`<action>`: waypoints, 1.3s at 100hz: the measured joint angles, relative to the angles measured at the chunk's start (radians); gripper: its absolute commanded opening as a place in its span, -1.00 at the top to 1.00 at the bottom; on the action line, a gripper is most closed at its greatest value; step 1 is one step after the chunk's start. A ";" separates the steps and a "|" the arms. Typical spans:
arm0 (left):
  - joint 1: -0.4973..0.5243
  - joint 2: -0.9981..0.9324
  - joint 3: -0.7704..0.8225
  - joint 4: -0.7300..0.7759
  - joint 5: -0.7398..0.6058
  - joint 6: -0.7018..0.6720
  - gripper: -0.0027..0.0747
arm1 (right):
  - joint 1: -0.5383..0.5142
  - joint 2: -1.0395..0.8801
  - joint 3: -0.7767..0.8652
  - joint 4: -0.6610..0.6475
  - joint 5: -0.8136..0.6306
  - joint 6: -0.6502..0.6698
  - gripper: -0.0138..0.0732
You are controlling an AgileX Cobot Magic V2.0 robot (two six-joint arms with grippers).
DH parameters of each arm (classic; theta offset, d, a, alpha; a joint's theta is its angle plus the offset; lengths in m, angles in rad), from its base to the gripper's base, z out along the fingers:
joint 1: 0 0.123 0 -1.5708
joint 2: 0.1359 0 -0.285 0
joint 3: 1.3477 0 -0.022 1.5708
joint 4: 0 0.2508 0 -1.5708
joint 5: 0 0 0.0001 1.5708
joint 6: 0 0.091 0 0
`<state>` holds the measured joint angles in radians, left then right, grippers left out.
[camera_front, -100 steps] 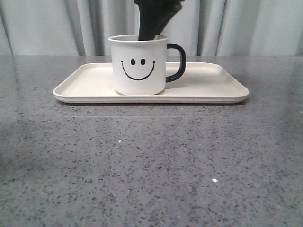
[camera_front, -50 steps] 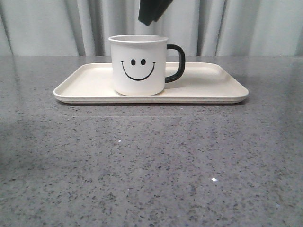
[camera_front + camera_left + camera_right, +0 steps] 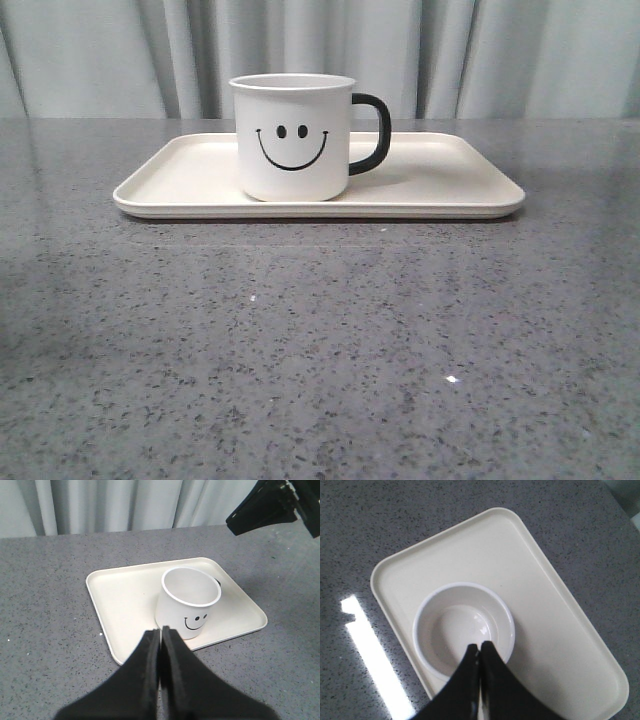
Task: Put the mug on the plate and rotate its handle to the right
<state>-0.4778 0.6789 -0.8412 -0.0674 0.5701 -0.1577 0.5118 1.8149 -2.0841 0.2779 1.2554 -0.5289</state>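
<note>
The white mug (image 3: 292, 150) with a black smiley face stands upright on the cream plate (image 3: 450, 185), left of the plate's middle. Its black handle (image 3: 373, 133) points to the right in the front view. Neither gripper shows in the front view. My left gripper (image 3: 161, 630) is shut and empty, hovering short of the plate (image 3: 125, 590) and mug (image 3: 187, 607). My right gripper (image 3: 480, 646) is shut and empty, high above the open mug (image 3: 452, 625) on the plate (image 3: 555, 600); the handle is hidden there. The right gripper (image 3: 240, 520) also shows in the left wrist view, well above the mug.
The plate lies on a speckled grey tabletop (image 3: 320, 350). A pale pleated curtain (image 3: 500, 60) hangs behind the table's far edge. A bright light reflection (image 3: 370, 645) lies on the table beside the plate.
The right gripper has lifted up out of the mug and left the top of the front view. Mug and plate have not moved.
</note>
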 measured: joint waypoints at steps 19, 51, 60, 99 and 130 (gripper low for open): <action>0.000 -0.071 0.055 0.002 -0.037 0.006 0.98 | 0.000 -0.124 0.128 0.033 -0.023 0.000 0.84; 0.000 -0.159 0.148 0.003 -0.048 0.006 0.98 | 0.000 -0.429 0.511 0.054 -0.257 0.000 0.84; 0.000 -0.185 0.170 0.004 -0.048 0.006 0.98 | 0.000 -0.537 0.641 0.056 -0.349 0.000 0.84; 0.000 -0.304 0.270 0.004 -0.090 0.030 0.98 | 0.000 -0.994 1.186 0.084 -0.668 0.000 0.84; 0.000 -0.384 0.348 0.004 -0.121 0.031 0.98 | 0.000 -1.284 1.451 0.116 -0.739 0.012 0.84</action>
<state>-0.4778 0.2950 -0.4936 -0.0630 0.4492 -0.1270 0.5118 0.5308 -0.6329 0.3936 0.5163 -0.5171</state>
